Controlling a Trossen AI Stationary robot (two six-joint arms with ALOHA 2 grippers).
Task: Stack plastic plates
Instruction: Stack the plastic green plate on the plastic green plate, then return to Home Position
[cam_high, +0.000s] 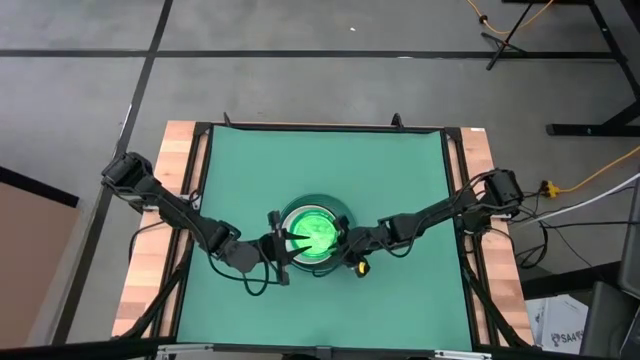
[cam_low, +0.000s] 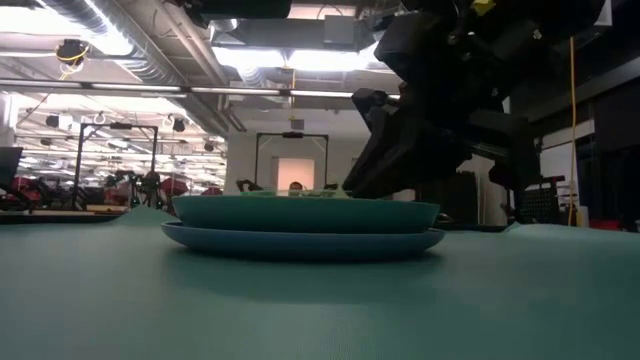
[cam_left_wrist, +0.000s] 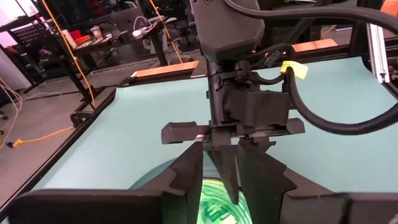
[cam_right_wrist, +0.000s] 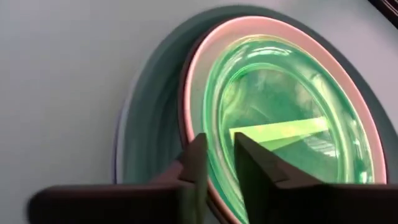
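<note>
Fingers (cam_right_wrist: 200, 163) of right gripper (cam_right_wrist: 219, 163) close together, narrow gap, straddling rim of small green plate (cam_right_wrist: 292, 112) atop stack; whether they pinch it, cannot tell. Stack (cam_high: 315, 235) sits at mat centre: green plate on top, white plate (cam_right_wrist: 196, 93) under it, dark green plate (cam_right_wrist: 146, 137) and blue plate (cam_low: 300, 242) at bottom. Left gripper (cam_high: 290, 240) over stack's left side, fingers (cam_left_wrist: 186, 177) slightly apart, pointing onto green plate. Green mat (cam_high: 250, 170) covers table (cam_high: 178, 170).
</note>
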